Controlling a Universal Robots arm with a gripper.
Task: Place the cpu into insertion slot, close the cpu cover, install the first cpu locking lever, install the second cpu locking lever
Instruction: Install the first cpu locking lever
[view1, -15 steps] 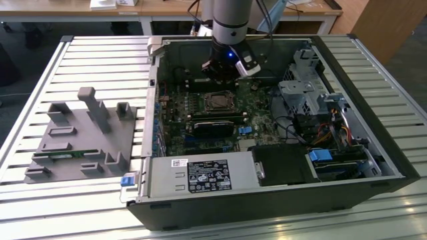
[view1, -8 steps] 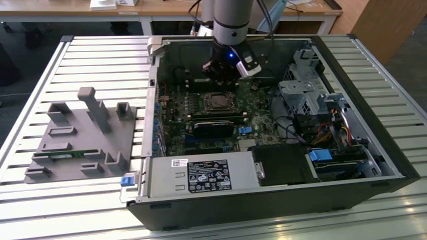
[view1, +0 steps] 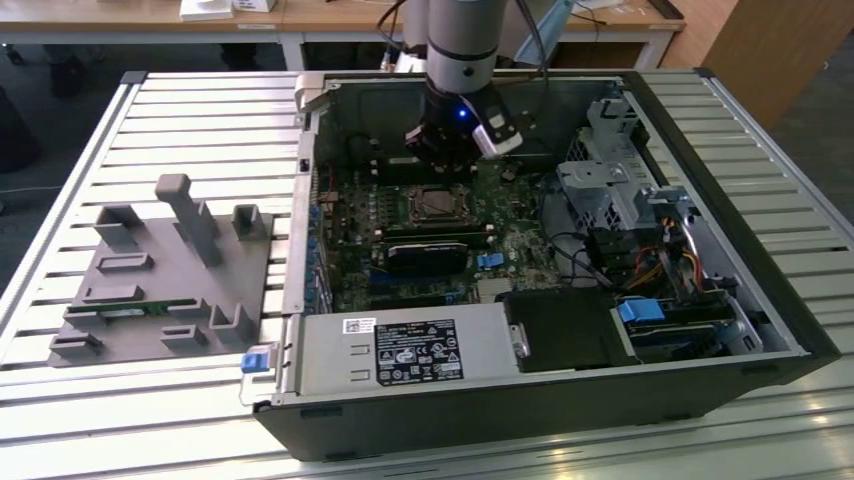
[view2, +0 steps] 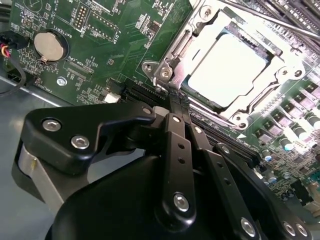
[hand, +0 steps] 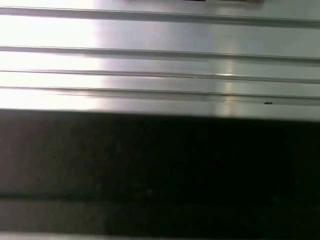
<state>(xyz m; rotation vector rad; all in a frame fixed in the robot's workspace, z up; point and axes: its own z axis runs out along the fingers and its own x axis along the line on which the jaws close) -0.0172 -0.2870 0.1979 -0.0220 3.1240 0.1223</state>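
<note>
A: Your black two-fingered tool (view2: 175, 100) has its fingers pressed together, gripping nothing, tips beside the socket's corner.

B: Beyond it, your dull silver square cpu (view2: 227, 70) sits in the insertion slot, framed by the silvery cut-out cpu cover (view2: 260, 92).

You have the open computer case (view1: 534, 400) lying on the worktop (view1: 200, 110), with the fixture tray (view1: 160, 290) beside it toward the exterior view's left. Inside the case, the circuit board (view1: 360, 270) holds the insertion slot (view1: 438, 203); the cpu (view2: 227, 67) sits in it, framed by the cpu cover (view2: 187, 37). Your end effector (view2: 177, 102) hangs just beside the slot.
</note>
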